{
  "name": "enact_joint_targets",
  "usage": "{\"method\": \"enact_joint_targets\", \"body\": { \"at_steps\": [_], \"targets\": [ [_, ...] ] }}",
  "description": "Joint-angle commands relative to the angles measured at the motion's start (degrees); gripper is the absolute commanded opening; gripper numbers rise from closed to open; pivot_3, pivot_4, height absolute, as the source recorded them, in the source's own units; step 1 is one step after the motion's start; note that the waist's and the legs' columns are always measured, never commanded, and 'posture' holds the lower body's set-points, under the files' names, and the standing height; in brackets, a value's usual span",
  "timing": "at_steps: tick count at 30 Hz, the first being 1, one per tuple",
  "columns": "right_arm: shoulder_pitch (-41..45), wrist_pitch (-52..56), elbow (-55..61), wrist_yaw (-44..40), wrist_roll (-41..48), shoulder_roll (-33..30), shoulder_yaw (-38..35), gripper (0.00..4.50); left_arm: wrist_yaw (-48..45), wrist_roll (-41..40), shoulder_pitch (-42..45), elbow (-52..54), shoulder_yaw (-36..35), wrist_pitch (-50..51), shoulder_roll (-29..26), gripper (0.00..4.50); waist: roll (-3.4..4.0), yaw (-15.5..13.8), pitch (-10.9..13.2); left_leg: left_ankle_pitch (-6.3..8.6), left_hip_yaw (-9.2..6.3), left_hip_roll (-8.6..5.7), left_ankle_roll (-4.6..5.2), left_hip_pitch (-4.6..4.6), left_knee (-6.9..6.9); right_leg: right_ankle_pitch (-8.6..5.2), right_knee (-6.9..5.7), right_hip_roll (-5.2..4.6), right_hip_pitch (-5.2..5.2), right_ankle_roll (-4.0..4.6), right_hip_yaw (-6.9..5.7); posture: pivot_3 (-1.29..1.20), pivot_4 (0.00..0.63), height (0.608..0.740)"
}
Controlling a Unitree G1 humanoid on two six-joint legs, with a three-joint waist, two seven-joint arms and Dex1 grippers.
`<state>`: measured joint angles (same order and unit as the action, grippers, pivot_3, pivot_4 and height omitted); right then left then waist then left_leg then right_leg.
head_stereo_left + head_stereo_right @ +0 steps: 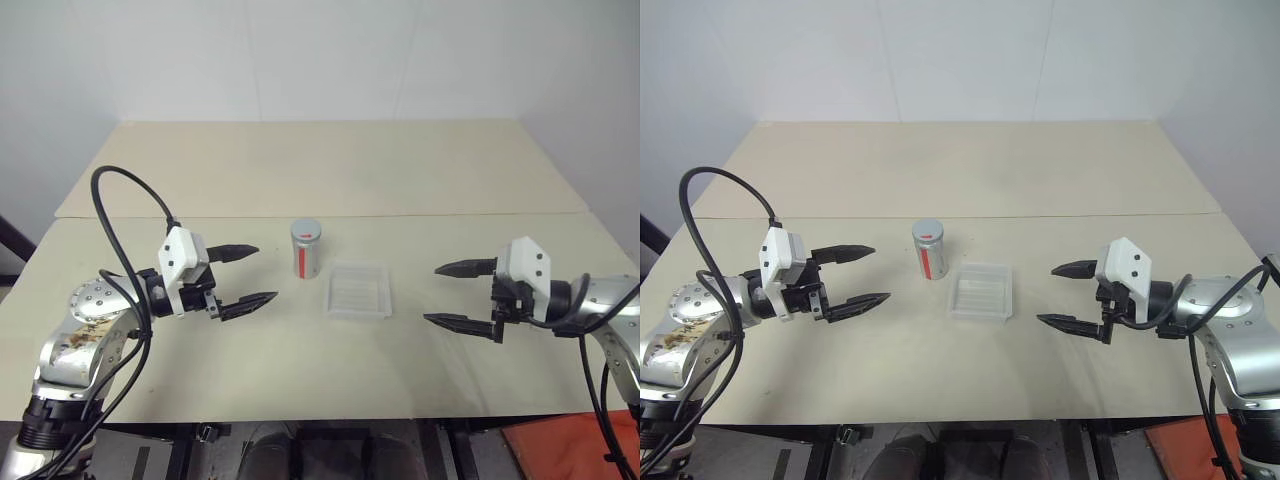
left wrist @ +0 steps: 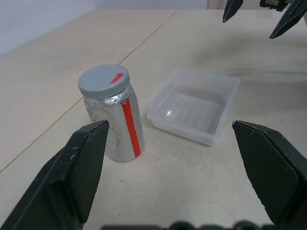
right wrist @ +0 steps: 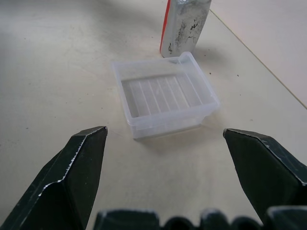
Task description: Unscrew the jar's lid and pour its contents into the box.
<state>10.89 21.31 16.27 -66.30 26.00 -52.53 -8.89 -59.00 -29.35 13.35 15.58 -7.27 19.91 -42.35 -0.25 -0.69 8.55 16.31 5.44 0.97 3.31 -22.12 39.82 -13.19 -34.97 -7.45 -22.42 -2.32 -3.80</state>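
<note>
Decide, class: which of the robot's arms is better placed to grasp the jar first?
Probably left: the left gripper hangs open beside the jar; the box lies between it and the right gripper.

My two head cameras look forward and down over the table, taking in the whole top with the jar near centre. My left wrist camera sits low and close, facing the jar from its left. My right wrist camera looks from the box side toward the jar. All views share jar and box.
</note>
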Motion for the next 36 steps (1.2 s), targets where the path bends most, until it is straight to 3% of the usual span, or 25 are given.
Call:
{"method": "enact_joint_targets", "body": {
  "at_steps": [1,10,20,24,36],
  "targets": [
    [1.0,-1.2,0.6,-0.6,0.3,-0.6,-0.5,4.50,0.6,-0.6,-0.1,2.5,-0.5,-0.4,0.2,4.47,0.00,0.0,0.0,0.00,0.00,0.00,0.00,0.00,0.00,0.00,0.00,0.00,0.00,0.00,0.00,0.00,0.150,0.740],
    [0.3,-1.1,1.3,-0.5,0.6,-0.5,-1.1,4.50,2.9,0.3,0.5,2.9,0.3,0.2,1.0,4.47,0.00,0.0,0.0,0.00,0.00,0.00,0.00,0.00,0.00,0.00,0.00,0.00,0.00,0.00,0.00,0.00,0.150,0.740],
    [0.6,-1.1,2.1,2.3,0.1,0.3,-1.2,4.50,24.7,9.1,-1.5,9.8,8.8,8.1,13.5,4.47,-0.01,-0.1,0.0,0.00,-0.04,-0.01,0.00,-0.01,0.00,0.01,-0.02,-0.01,0.04,-0.01,-0.01,0.00,0.150,0.740],
    [0.3,-1.5,2.2,2.7,0.0,0.2,-1.1,4.50,38.9,13.6,0.5,10.2,10.9,14.9,23.4,4.47,-0.03,-0.2,0.0,0.00,-0.07,-0.02,0.01,0.02,0.01,0.01,0.01,-0.02,0.08,-0.01,0.00,0.00,0.150,0.740],
    [0.1,-2.5,2.5,3.2,-0.2,0.4,-1.4,4.50,51.4,22.2,1.8,7.1,14.6,12.4,34.0,4.47,-0.04,-0.2,0.0,0.00,-0.09,-0.03,0.02,0.01,0.02,0.01,0.03,-0.02,0.08,0.00,0.00,0.00,0.150,0.740]
  ]
}}
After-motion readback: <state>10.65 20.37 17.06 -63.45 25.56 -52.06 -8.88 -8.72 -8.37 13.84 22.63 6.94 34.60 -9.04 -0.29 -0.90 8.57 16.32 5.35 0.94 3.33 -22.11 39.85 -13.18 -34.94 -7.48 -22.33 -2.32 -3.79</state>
